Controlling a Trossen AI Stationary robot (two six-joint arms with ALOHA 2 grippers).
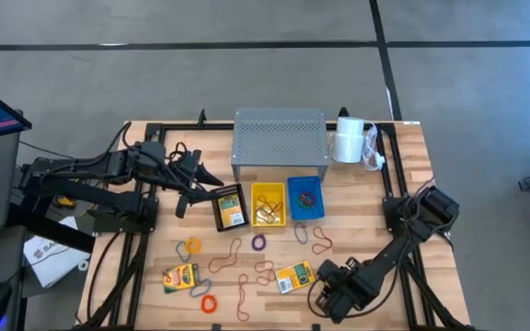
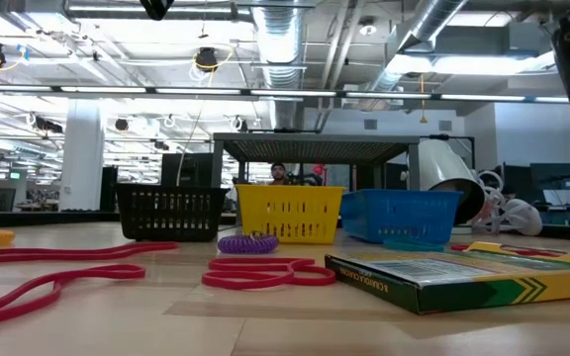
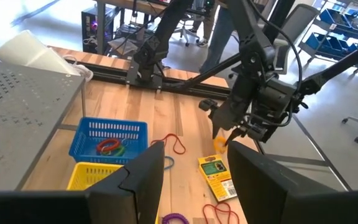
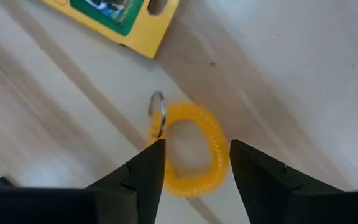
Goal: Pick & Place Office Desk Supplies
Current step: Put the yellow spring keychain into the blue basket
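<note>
My right gripper (image 4: pixel 194 155) is open near the table's near edge (image 1: pixel 328 292). It points down over a yellow coil loop (image 4: pixel 194 149) with a small metal ring, which lies flat on the wood, and its fingers stand on either side of the loop. A crayon box (image 4: pixel 114 15) lies just beyond it (image 1: pixel 294 276). My left gripper (image 3: pixel 194 168) is open and hovers at the black basket (image 1: pixel 230 208), which holds another crayon box. A third crayon box (image 1: pixel 180 276) lies near the front left. Rubber-band loops (image 1: pixel 247 271) are scattered over the wood.
A yellow basket (image 1: pixel 268 202) and a blue basket (image 1: pixel 305 198) holding red and green loops stand beside the black one. Behind them are the grey perforated riser (image 1: pixel 279 138) and a white roll (image 1: pixel 348 140). A purple coil (image 2: pixel 247 242) lies before the baskets.
</note>
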